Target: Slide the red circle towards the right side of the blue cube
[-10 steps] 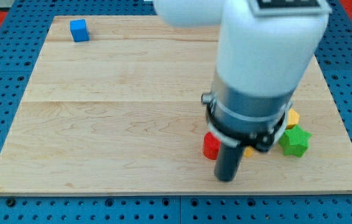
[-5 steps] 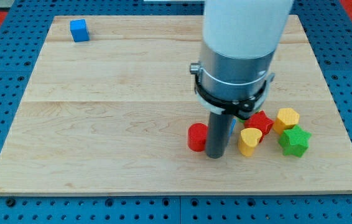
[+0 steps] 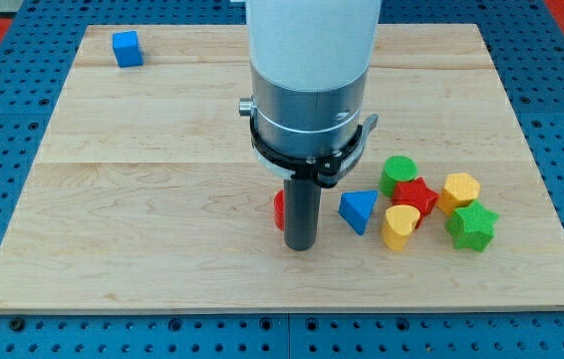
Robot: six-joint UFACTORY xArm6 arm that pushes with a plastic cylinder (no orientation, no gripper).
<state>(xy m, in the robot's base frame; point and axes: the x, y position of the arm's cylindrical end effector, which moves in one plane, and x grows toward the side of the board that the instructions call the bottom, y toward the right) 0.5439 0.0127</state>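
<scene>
You'll see my tip (image 3: 300, 246) pressed against the red circle (image 3: 279, 209), which peeks out at its 10 o'clock. The tool is a plain rod, nothing clamped. The blue cube (image 3: 127, 48) sits far off at 10 o'clock on the worktop (image 3: 162, 199).

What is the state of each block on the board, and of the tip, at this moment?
my tip: on the board, against the red circle's right side.
red circle: mostly hidden behind the rod, only its left edge shows.
blue cube: alone at the view's top left.
blue triangle: free, right of the rod.
green circle: touching the red star.
red star: packed among its neighbours.
yellow heart: touching the red star.
yellow block: beside the red star.
green star: below the yellow block.
</scene>
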